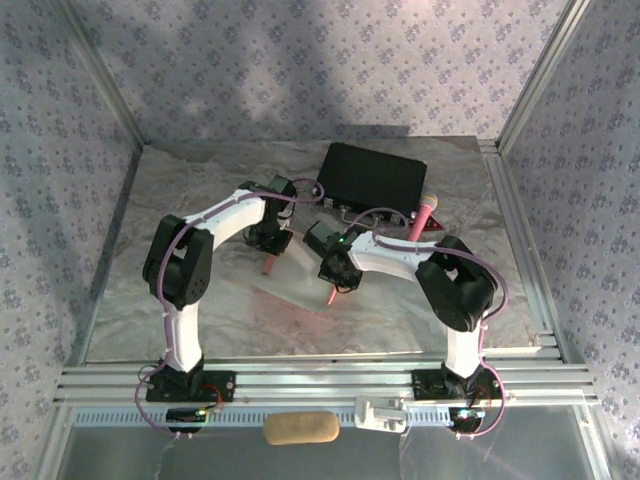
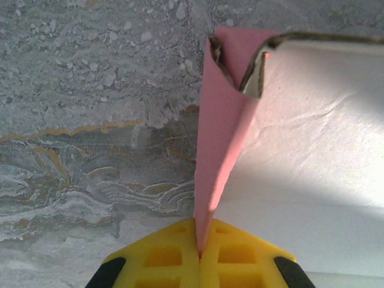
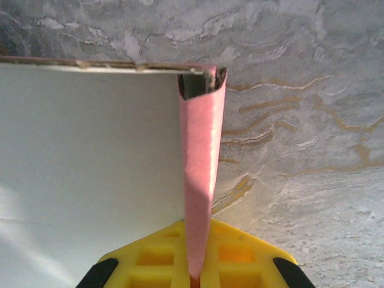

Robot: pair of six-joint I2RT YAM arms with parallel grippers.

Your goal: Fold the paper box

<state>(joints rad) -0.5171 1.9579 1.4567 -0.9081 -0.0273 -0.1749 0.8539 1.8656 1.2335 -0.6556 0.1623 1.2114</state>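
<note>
Yellow plastic left fingers of mine were pressed together on the near end of a raised side flap of the salmon-pink, thin-card paper box. It lay as an open sheet, pale inside up, on the grey marbled desk between my two arms. That flap stood on edge and curled over at its far corner. Across the sheet, my yellow right fingers pinched the opposite flap the same way, at its near end.

The trouble, as I judged it, lay in how little card each pinch held. A pull upward or outward could slide a flap free, and it would flop back flat. If one arm moved before the other, the light sheet could skate sideways over the smooth desk. It could also twist and crease away from its scored line. Hauling hard could tear or kink the thin card at the curled corner. Pushed far back, the sheet might nudge the black hard case.
</note>
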